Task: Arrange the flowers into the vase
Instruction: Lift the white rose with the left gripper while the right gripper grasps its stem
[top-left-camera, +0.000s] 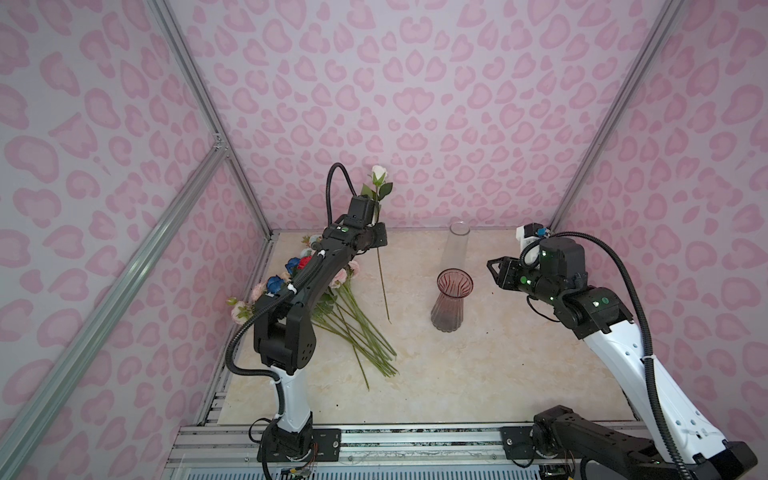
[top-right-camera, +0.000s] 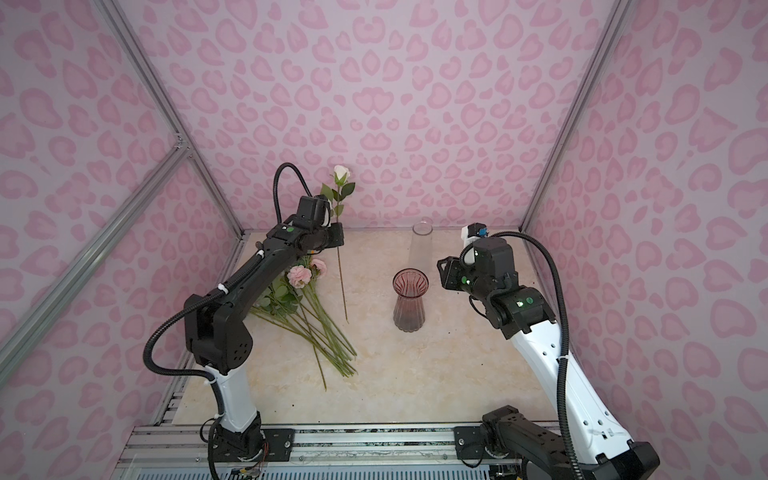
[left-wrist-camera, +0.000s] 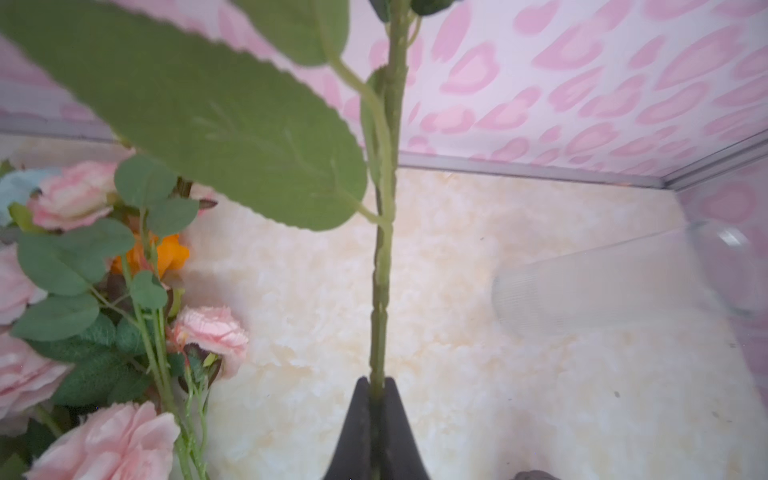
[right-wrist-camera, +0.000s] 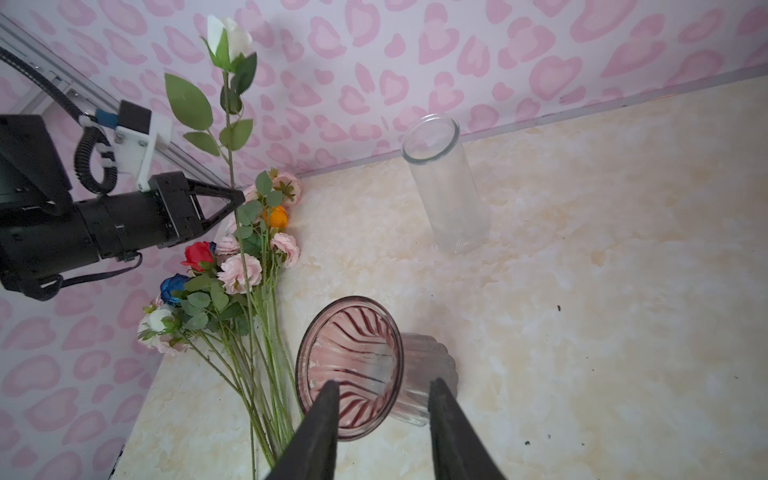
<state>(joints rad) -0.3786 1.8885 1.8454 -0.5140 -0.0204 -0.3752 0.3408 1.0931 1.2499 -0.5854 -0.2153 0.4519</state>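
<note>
**Over the far left of the counter (top-left-camera: 498, 374), a white rose (top-left-camera: 378, 172) in the left tool (top-left-camera: 377, 235)**

At the far left of the scene, the left tool is clenched on the green stem of the white rose (top-right-camera: 341, 172), gripping it below the leaves. The rose stands nearly upright, with its pale bud up against the pink-patterned back wall (top-left-camera: 415, 83) and its long stem hanging toward the counter. Whether the stem's end touches the surface cannot be told. In the left wrist view the stem rises straight out from between the closed fingertips (left-wrist-camera: 361, 399).

The rest of the flowers (top-left-camera: 345, 320) lie in a pile on the counter at the left, partly under the left arm (top-left-camera: 307, 282). Their heads, pink, red, dark blue, orange and white, point toward the far left corner. Their stems fan out toward the near middle.

Near the middle of the counter the pink vase (top-left-camera: 449, 307) stands upright, ribbed and flared at the mouth, to the right of the held rose. A clear vase (top-left-camera: 455, 249) stands just beyond it, close to the back wall.

The right tool (top-left-camera: 492, 266) hovers to the right of the pink vase, aimed at its rim but apart from it, released, with nothing between its jaws
</note>
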